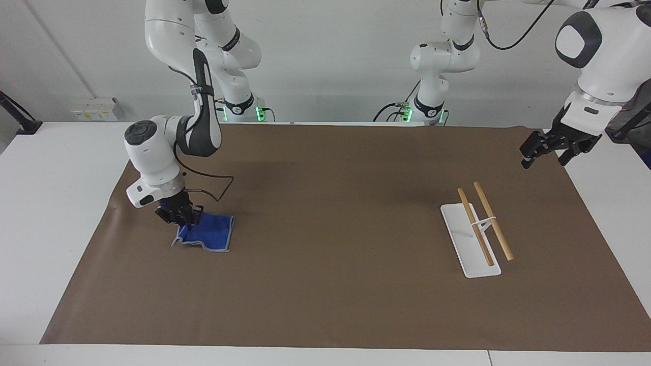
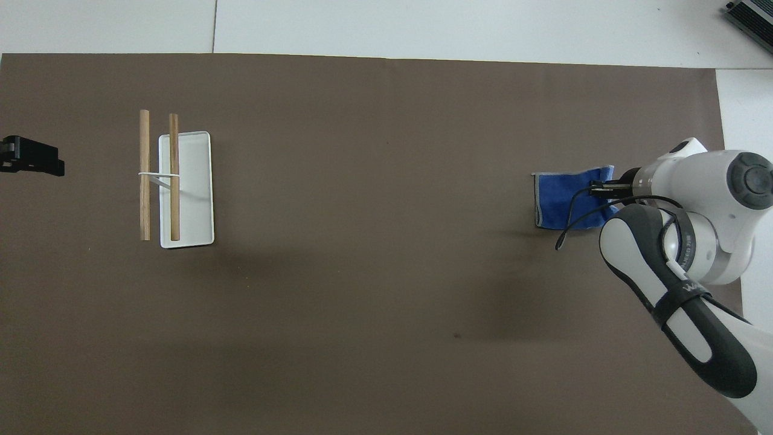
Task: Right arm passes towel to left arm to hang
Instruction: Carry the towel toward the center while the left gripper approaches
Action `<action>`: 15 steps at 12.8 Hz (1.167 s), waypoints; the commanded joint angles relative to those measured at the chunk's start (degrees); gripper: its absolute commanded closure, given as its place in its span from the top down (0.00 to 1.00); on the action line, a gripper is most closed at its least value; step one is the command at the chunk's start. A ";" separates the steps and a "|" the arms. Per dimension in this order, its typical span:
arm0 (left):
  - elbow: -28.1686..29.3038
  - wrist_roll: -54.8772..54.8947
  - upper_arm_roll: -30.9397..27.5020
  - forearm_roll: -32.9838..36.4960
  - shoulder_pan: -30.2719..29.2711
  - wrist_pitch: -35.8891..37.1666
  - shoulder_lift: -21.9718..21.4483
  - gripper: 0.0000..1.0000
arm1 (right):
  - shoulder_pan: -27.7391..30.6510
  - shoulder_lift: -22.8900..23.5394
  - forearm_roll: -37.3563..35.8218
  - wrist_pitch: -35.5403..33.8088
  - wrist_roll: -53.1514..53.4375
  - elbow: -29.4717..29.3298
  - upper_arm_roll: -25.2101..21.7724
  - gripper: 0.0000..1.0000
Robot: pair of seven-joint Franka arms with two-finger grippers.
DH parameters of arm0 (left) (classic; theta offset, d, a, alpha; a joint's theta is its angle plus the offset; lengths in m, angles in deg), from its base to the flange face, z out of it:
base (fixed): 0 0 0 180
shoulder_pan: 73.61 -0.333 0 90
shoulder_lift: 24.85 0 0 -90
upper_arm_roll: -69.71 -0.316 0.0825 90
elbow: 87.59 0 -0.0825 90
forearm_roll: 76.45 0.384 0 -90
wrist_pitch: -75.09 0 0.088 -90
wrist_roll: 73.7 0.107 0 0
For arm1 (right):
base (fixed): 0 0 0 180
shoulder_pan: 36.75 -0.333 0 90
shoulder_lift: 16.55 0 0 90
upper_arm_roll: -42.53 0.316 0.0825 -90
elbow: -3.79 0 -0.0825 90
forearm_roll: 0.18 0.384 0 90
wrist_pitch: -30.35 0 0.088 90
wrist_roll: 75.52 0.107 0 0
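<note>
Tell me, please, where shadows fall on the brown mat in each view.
Facing view: a soft shadow lies on the mat nearer the robots than the towel. Overhead view: a faint one sits beside the right arm; the rack casts almost none.

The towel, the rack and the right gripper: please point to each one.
towel [image 1: 213, 231], facing view, middle of blue cloth.
rack [image 1: 470, 259], facing view, bare white base.
right gripper [image 1: 183, 219], facing view, between fingertips.

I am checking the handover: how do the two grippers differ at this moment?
The right gripper is low and pinches one end of the towel; the left gripper holds nothing. The right is at the right arm's end of the mat, the left hangs over the other end. Both are black.
</note>
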 commanded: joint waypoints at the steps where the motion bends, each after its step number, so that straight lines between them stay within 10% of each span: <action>1: 3.88 -4.45 0.43 -2.74 -0.74 -4.24 -2.28 1.00 | 0.25 -1.91 4.08 -1.07 1.64 -1.22 3.85 0.02; 8: 12.23 -24.12 0.43 -13.47 -0.04 -15.84 -5.09 1.00 | 0.34 -2.35 4.17 -1.16 30.89 -6.23 16.59 0.00; 15: 19.17 -48.03 1.13 -19.28 4.35 -30.06 -6.41 1.00 | -5.18 -2.00 21.20 0.07 48.22 -9.40 20.21 0.00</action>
